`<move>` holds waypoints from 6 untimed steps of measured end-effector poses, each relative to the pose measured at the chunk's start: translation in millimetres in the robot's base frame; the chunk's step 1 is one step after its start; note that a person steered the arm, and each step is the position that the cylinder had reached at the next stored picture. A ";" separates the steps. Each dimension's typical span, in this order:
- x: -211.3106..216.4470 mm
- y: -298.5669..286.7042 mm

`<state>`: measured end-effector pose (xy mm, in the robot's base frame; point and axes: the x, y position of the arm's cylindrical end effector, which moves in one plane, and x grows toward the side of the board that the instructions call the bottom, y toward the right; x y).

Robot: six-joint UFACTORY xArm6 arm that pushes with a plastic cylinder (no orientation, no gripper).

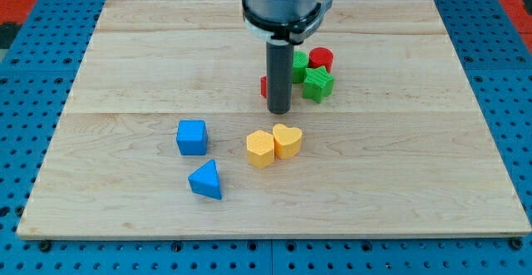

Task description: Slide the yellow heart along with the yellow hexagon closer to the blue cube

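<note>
The yellow heart point(288, 140) and the yellow hexagon point(260, 148) lie touching side by side near the board's middle, the hexagon on the left. The blue cube point(192, 137) sits to their left with a gap of about one block's width. My tip point(278, 111) is just above the yellow heart in the view, apart from it by a small gap. The rod hangs from the arm's head at the view's top.
A blue triangular block point(206, 179) lies below the blue cube. A red cylinder point(321, 59), a green star point(317, 84) and another green block point(298, 66) cluster to the right of the rod, and a red block point(263, 86) partly hidden by the rod shows at its left edge. The wooden board point(125, 59) ends at a blue pegboard surround.
</note>
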<state>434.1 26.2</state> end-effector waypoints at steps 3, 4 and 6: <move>67.4 -12.5; 68.6 -85.7; 45.5 -33.1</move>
